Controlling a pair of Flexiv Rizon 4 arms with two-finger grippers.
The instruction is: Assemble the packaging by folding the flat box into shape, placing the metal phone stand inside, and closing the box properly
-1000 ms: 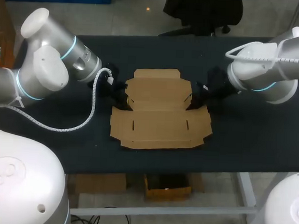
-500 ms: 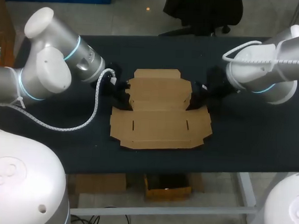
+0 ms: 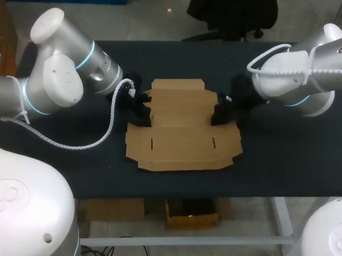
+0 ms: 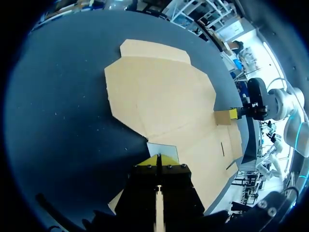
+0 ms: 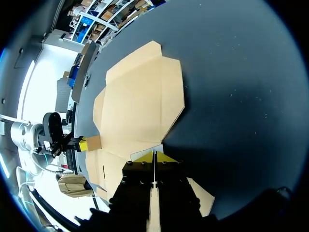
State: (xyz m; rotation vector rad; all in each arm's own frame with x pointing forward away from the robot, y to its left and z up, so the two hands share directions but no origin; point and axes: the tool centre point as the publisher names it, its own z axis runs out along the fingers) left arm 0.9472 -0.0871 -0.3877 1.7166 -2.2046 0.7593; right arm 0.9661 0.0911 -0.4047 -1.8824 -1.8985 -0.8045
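Both grippers have closed in on the box over the last second. In the head view the left gripper has slid rightward and the right gripper leftward. Each now sits at a side edge of the flat cardboard box, which lies unfolded at the middle of the dark table. No metal phone stand shows in any view.

In the left wrist view the left gripper's yellow tips are pressed together and push against the pale outer face of the left side flap. Across the card, the right gripper's yellow tip sits against the small right side flap.

The right wrist view mirrors this. The right gripper's tips are shut against its flap just ahead of them, and far across the card the left gripper pushes its brown tab.

Each gripper appears to be only pushing its flap inward, not gripping the thin card. If the arms lift or fold unevenly, a flap could slip off the tips or tear at its crease. Nothing pins the blank down, so it could also twist on the table.
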